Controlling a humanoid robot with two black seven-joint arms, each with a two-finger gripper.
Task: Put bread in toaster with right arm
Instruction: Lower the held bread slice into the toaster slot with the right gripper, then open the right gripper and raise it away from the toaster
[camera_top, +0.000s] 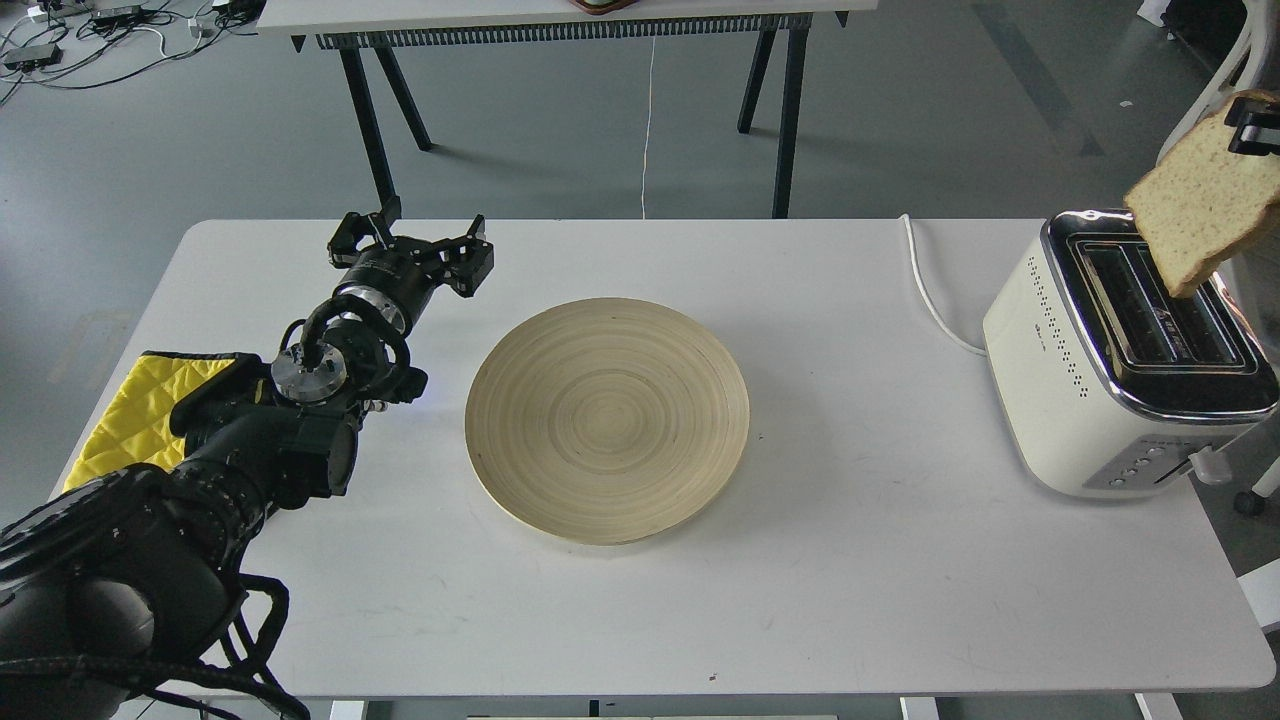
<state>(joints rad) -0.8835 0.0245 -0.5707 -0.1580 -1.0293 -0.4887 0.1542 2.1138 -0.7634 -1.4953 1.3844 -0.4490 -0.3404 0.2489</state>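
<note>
The bread (1205, 200) is a pale slice with a brown crust. It hangs tilted in the air at the far right, its lower corner just above the right slot of the toaster (1110, 370). Only a small black part of my right gripper (1256, 122) shows at the right edge, shut on the slice's top edge. The toaster is cream-white with a chrome top and stands at the table's right end; both slots look empty. My left gripper (415, 245) hovers over the table's left part, fingers spread open and empty.
A round wooden plate (607, 432) lies empty in the middle of the white table (860, 580). A yellow cloth (140, 410) lies at the left edge under my left arm. The toaster's white cord (925, 290) runs to the back edge. Another table stands behind.
</note>
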